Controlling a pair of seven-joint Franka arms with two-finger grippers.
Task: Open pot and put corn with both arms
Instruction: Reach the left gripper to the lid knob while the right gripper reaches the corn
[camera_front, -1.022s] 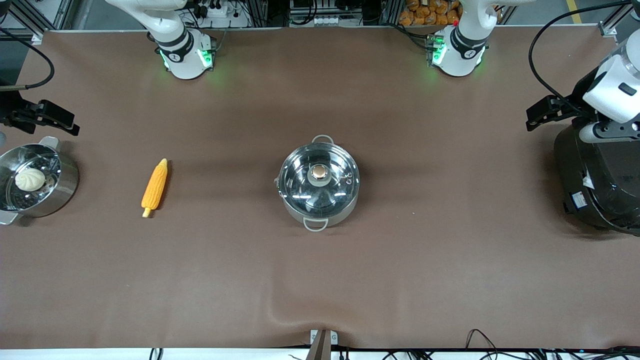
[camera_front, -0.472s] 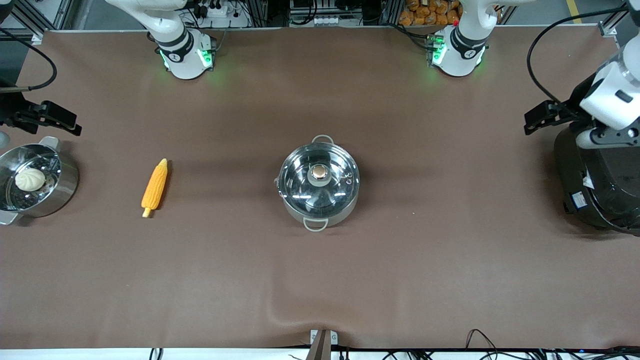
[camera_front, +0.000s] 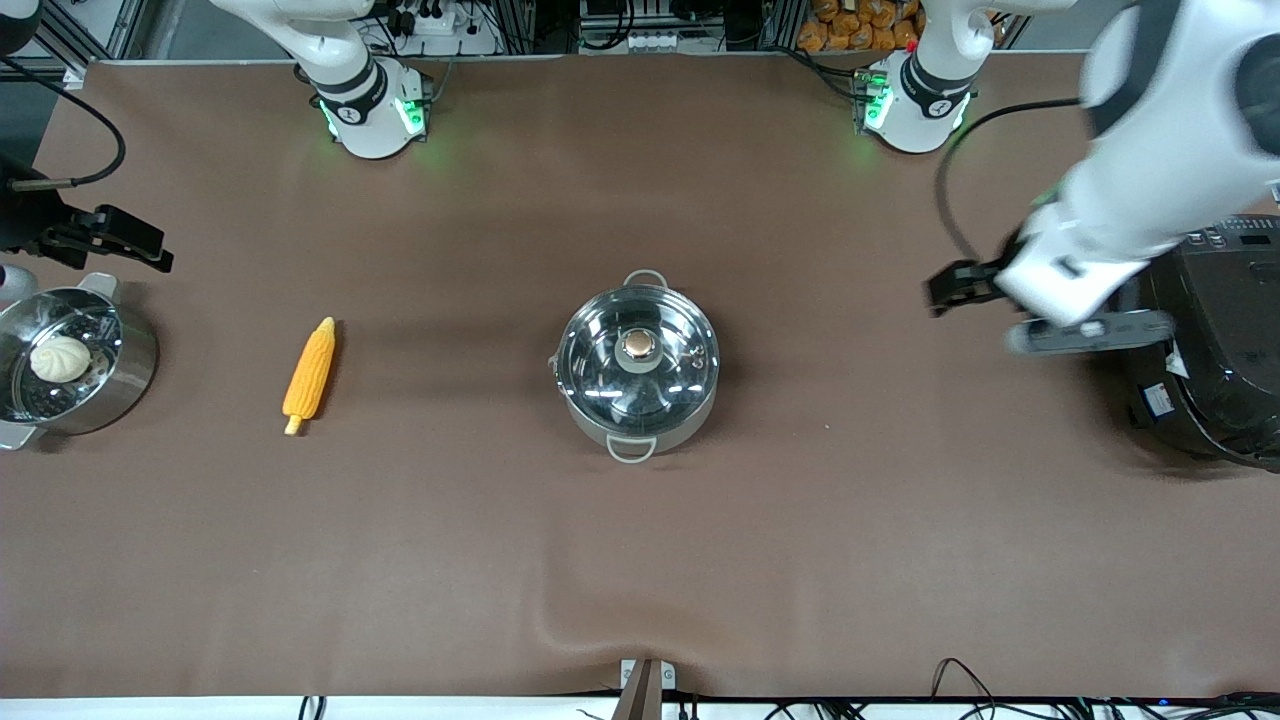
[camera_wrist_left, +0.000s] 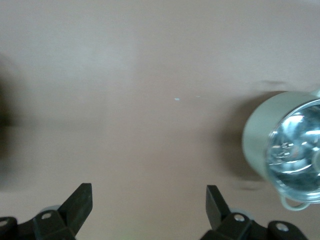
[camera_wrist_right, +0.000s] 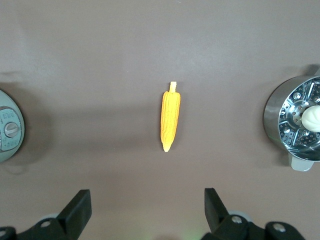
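Observation:
The pale mint-white pot (camera_front: 662, 428) stands mid-table, its glass lid (camera_front: 600, 372) on it, copper knob (camera_front: 638, 345) up. The yellow-orange corn (camera_front: 309, 373) lies on the brown cloth toward the right arm's end. My left gripper (camera_front: 950, 288) hangs open over bare cloth between the pot and the rice cooker; its wrist view shows the pot (camera_wrist_left: 255, 140) off to one side of the empty open gripper (camera_wrist_left: 148, 200). My right gripper (camera_front: 150, 252) is open above the cloth beside the steamer pot. In its wrist view the corn (camera_wrist_right: 170, 116) lies ahead of the empty gripper (camera_wrist_right: 147, 202).
A steel steamer pot (camera_front: 138, 372) holding a white bun (camera_front: 60, 358) sits at the right arm's end. A large black rice cooker (camera_front: 1210, 370) stands at the left arm's end, partly under the left arm. The cloth has a wrinkle (camera_front: 560, 620) near the front edge.
The left arm has swung from above the rice cooker toward the pot. The right gripper has crept slightly toward the corn. Pot, lid and corn have not moved.

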